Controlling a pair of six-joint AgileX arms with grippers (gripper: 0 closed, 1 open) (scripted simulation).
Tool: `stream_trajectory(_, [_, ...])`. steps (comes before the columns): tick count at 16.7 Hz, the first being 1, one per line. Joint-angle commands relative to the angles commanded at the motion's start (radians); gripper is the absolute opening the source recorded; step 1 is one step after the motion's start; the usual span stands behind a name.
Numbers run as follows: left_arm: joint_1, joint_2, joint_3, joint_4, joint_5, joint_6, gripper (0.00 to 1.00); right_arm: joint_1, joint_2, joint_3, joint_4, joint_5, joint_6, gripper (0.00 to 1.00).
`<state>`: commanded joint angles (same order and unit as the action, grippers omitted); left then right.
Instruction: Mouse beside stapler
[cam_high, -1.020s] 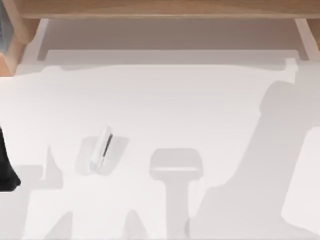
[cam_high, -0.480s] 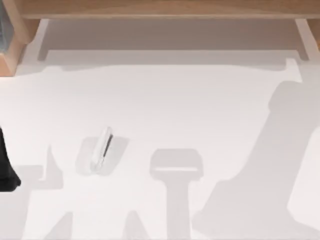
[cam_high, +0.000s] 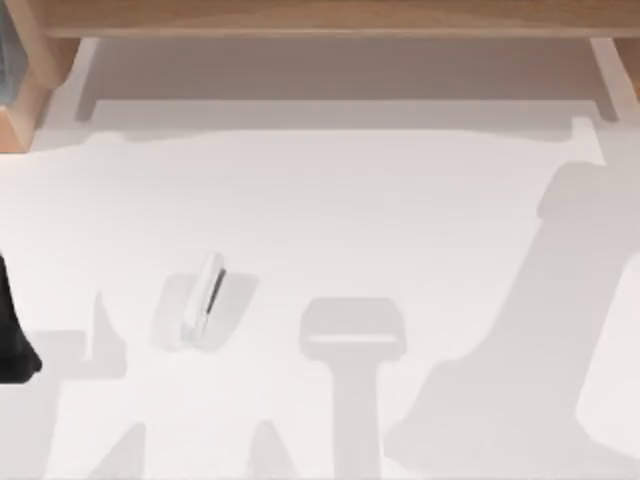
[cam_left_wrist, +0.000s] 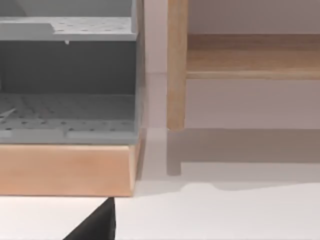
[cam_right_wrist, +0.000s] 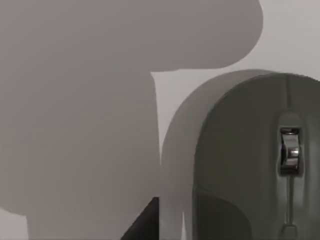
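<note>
**A:** Since the task wants the mouse set by the stapler, where does each lie?

**B:** The stapler (cam_high: 203, 298) lies on the left half of the white table (cam_high: 330, 200), well apart from anything else. Its long axis runs mostly from near edge to far edge, with the far end tipped a little to the right. The mouse (cam_right_wrist: 250, 165) sits on the same white surface, close under the right arm's wrist camera.

**A:** Which arm is nearer, then?

**B:** The right one, by a long way. Its wrist view has the mouse's grey-green shell right up close, scroll wheel (cam_right_wrist: 289, 150) and all. I judge the right gripper hangs just over the mouse or a little to one side of it.

**A:** And how does the mouse's long axis run?

**B:** Along the line through that wheel. A grip across the two long flanks looks the sensible one.

**A:** How do the jaws stand?

**B:** I cannot tell, for either arm.

**A:** What about the left arm?

**B:** It is parked at the table's left, with its wrist camera facing a grey perforated rack (cam_left_wrist: 67, 75) on a wooden base (cam_left_wrist: 65, 167). A black shape (cam_high: 12, 335) sits at the table's left edge, and I cannot say whether it is arm or object.

**A:** So what does the move turn on?

**B:** Once the mouse is held, it faces a long carry leftward across the table.
</note>
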<state>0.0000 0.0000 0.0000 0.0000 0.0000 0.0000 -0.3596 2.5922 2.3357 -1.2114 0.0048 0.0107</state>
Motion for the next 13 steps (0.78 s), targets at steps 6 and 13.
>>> stream_trajectory(6, [0.000,0.000,0.000,0.000,0.000,0.000,1.00,0.000,0.000,0.000,0.000,0.000,0.000,0.10])
stream_trajectory(13, [0.000,0.000,0.000,0.000,0.000,0.000,1.00,0.000,0.000,0.000,0.000,0.000,0.000,0.00])
